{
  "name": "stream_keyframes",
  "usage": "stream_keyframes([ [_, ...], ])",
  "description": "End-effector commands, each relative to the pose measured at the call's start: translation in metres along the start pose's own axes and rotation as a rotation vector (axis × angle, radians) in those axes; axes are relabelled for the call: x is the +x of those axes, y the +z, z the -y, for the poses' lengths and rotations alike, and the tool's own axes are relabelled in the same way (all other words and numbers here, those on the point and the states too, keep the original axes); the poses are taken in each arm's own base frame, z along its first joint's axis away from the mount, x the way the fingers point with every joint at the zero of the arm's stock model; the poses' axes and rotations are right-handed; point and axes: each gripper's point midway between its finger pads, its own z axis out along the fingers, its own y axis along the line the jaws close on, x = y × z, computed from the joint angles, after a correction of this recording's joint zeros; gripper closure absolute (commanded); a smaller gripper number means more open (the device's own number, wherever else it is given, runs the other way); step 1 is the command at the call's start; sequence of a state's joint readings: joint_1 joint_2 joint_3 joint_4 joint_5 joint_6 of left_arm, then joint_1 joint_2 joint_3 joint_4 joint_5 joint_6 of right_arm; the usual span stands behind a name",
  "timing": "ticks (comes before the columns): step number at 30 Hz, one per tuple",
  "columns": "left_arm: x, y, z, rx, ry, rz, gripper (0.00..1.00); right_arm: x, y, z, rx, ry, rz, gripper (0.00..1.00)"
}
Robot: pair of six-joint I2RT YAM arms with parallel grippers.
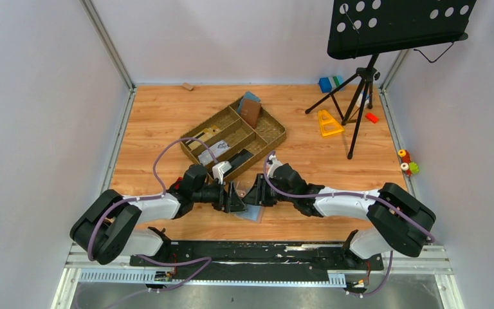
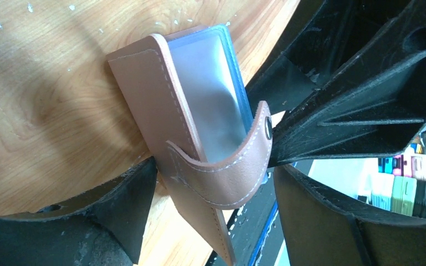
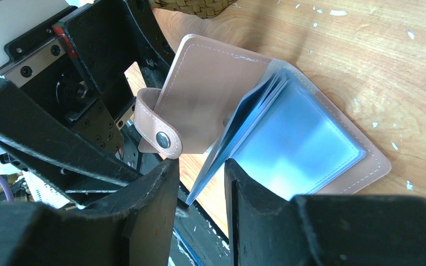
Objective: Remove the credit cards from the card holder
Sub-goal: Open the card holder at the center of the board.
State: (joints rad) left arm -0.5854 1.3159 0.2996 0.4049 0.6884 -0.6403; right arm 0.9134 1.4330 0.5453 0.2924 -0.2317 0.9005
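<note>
legible text: none | labels: none | brands: none | numbers: none | signs: none

From the long black base rail I see two arms of one build. The left arm and the right arm each have glossy white shells between bulky black joint housings. A purple cable loops along each arm beyond the rail. Farthest from the rail, the left gripper and right gripper are matte black ribbed plastic. The left one has a red strip and a pale plate with dark screws.
</note>
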Motion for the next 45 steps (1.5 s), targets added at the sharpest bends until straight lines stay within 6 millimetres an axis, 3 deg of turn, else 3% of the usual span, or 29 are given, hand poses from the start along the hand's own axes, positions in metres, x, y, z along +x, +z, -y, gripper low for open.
stream_keyframes([
  [1, 0.022, -0.002, -0.034, -0.143, -0.120, -0.047, 0.18, -0.011, 0.003, -0.015, -0.039, -0.009, 0.035, 0.64],
  [8, 0.023, 0.001, -0.032, -0.119, -0.134, -0.053, 0.33, -0.011, 0.002, -0.015, -0.039, -0.010, 0.036, 0.65],
  [12, 0.022, 0.003, -0.028, -0.085, -0.143, -0.052, 0.50, -0.010, 0.001, -0.012, -0.029, -0.006, 0.040, 0.62],
  [18, 0.022, 0.003, -0.026, -0.075, -0.146, -0.051, 0.50, -0.009, -0.004, -0.003, 0.000, 0.007, 0.060, 0.56],
  [28, 0.018, 0.002, -0.017, -0.036, -0.125, -0.046, 0.44, -0.007, 0.000, -0.002, -0.003, 0.005, 0.041, 0.60],
  [37, 0.015, -0.005, -0.016, -0.069, -0.087, -0.046, 0.43, -0.013, 0.005, -0.010, -0.017, 0.013, 0.049, 0.57],
  [45, 0.018, -0.005, -0.017, -0.070, -0.088, -0.048, 0.43, -0.020, -0.001, -0.015, -0.032, 0.022, 0.096, 0.57],
])
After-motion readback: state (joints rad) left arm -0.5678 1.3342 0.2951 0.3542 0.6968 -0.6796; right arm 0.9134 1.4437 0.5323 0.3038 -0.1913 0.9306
